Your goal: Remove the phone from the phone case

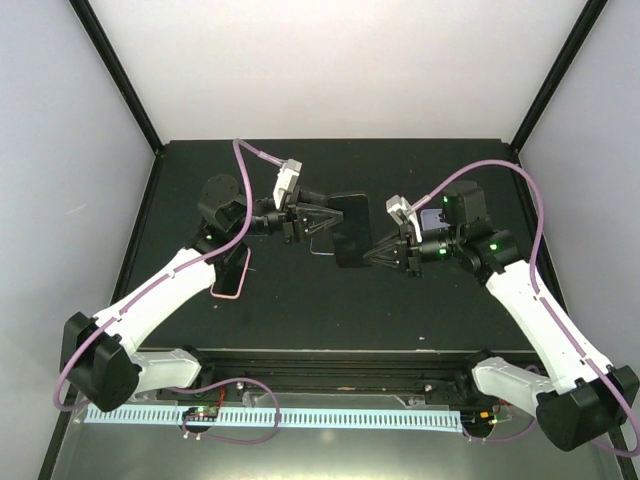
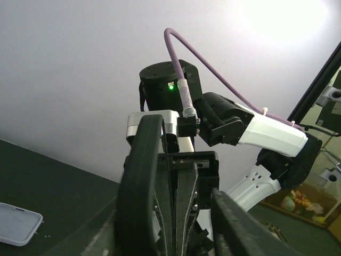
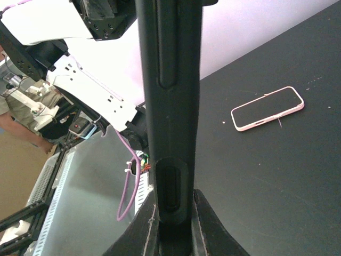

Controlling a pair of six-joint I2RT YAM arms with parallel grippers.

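Black phone case (image 1: 350,228) aloft, right jaws tight on its edge, left jaws half-spread.

Matte black tabletop (image 1: 400,310) here. A pink-cased rectangular phone (image 1: 230,272) lies flat on it, dark screen up, left side.

The phone case (image 3: 169,106) looks like matt black plastic, a little rubbery, with a soft sheen along its smooth edge. The table (image 1: 400,310) has a matt black top with fine pale specks of dust. The second phone (image 3: 268,108) has a glossy dark glass screen and a smooth pale pink rim. The 2 arms, left arm (image 1: 160,295) and right arm (image 1: 540,310), have glossy white plastic shells and matt black joints. The purple cable (image 2: 213,69) has a smooth sheath. The silver bracket (image 2: 133,125) looks like brushed metal.
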